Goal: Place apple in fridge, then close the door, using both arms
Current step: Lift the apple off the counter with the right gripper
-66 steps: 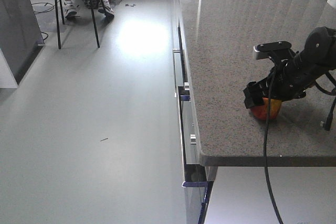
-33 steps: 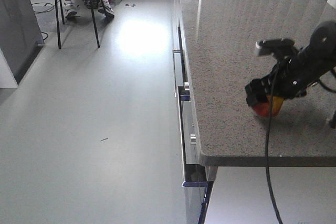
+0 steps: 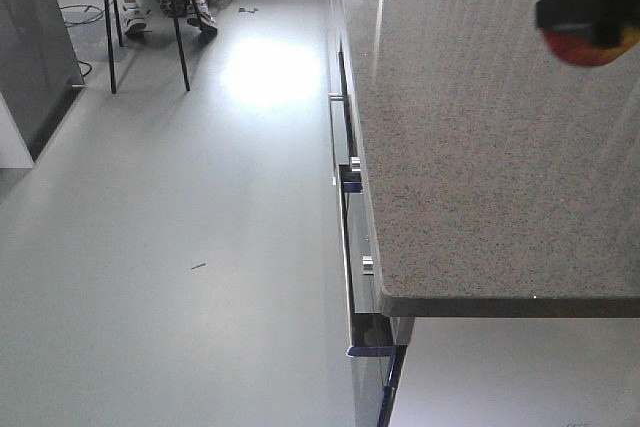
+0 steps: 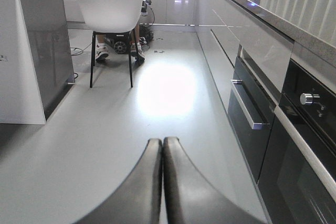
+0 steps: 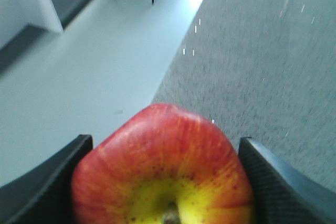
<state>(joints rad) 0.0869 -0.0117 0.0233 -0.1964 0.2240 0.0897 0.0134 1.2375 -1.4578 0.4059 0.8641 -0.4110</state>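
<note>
**A:** Biggest things first. What's in view?

**B:** The speckled counter [image 3: 450, 147] fills the right of the front view. The dark grey unit at the upper left edge is probably the fridge [image 3: 30, 47], well apart from everything else.

**A:** And the apple [image 5: 163, 150]?

**B:** It's in the upper right corner of the front view, blurred and apparently off the counter. The right gripper [image 5: 163, 182] has it, with its fingers [image 5: 47, 187] pressed on opposite flanks at the widest girth.

**A:** How will it handle?

**B:** I'd say light and firm, but the glossy skin could slip and hard pressure could bruise it. A grip across the flanks suits it.

**A:** Which way does it point?

**B:** The stem dimple [image 5: 170, 214] faces the wrist camera at the bottom centre. It's blocky and nearly round, so it has hardly any long axis.

**A:** And the left gripper [image 4: 163, 182]?

**B:** Its tips are pressed together on nothing.
</note>
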